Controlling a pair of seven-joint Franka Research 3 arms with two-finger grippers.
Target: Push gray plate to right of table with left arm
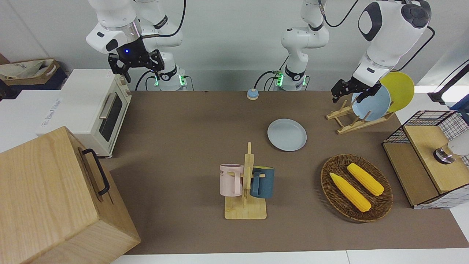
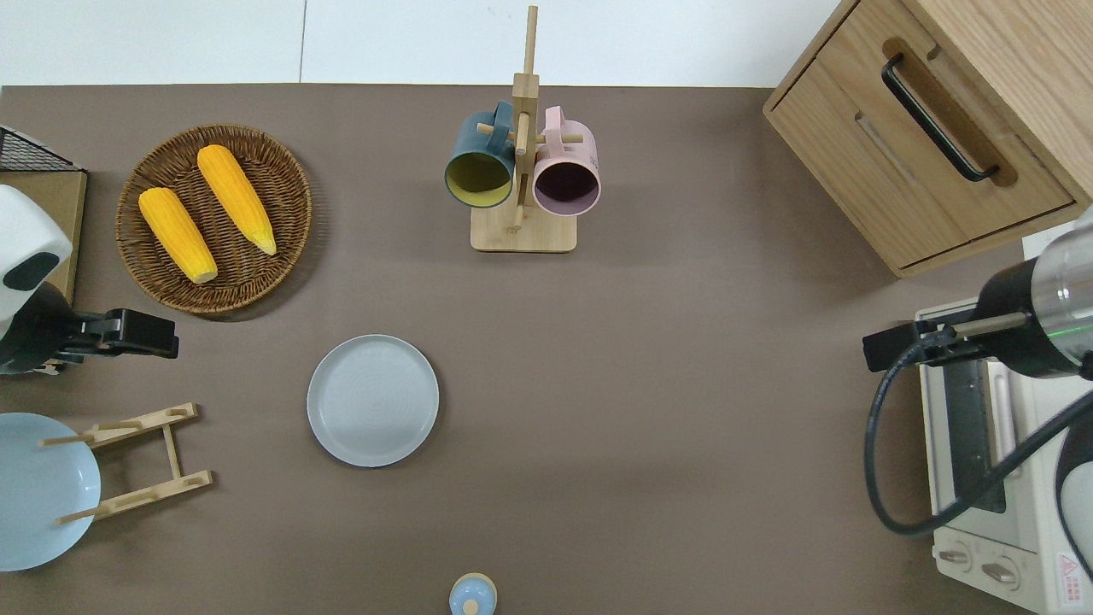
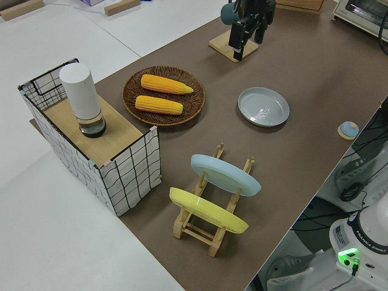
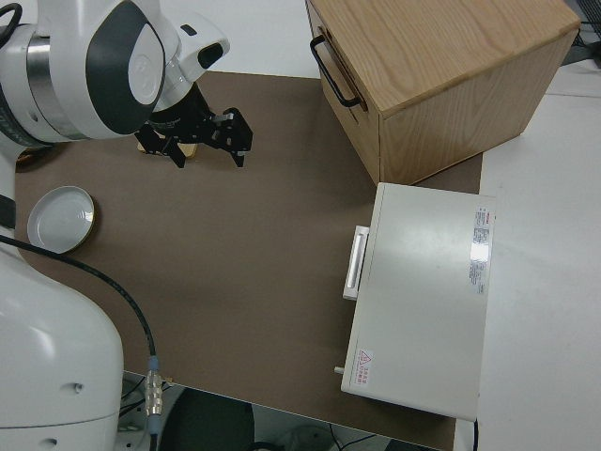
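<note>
gray plate flat on table, left gripper raised and empty

the round pale blue-gray plate point(image 2: 373, 400) lies flat on the matte brown table point(image 2: 666, 359), rim up, face to the ceiling. being circular, it has no long axis and no pointing direction. it sits toward the left arm's end of the table. it is nearer to the robots than the round woven wicker basket point(image 2: 214, 219) holding two yellow corn cobs point(image 2: 235, 197), and nearer to the robots than the wooden mug stand point(image 2: 523, 171) that carries a dark teal mug point(image 2: 478, 167) and a pink mug point(image 2: 567, 175). the slatted wooden plate rack point(image 2: 137, 461) stands beside it, closer to the left arm's end of the table, holding a sky-blue plate point(image 1: 372, 102) and a yellow plate point(image 1: 399, 90) on edge. a small blue bell on a wooden base point(image 2: 472, 594) rests nearer to the robots than the plate. nothing touches the plate.

the left gripper point(image 2: 141, 334) is up in the air over bare table between the wicker basket and the plate rack, well apart from the plate. its fingers point(image 1: 339, 92) are spread and carry nothing; they touch nothing.

the right arm is parked. the right gripper point(image 1: 136, 64) has its fingers spread and holds nothing.
</note>
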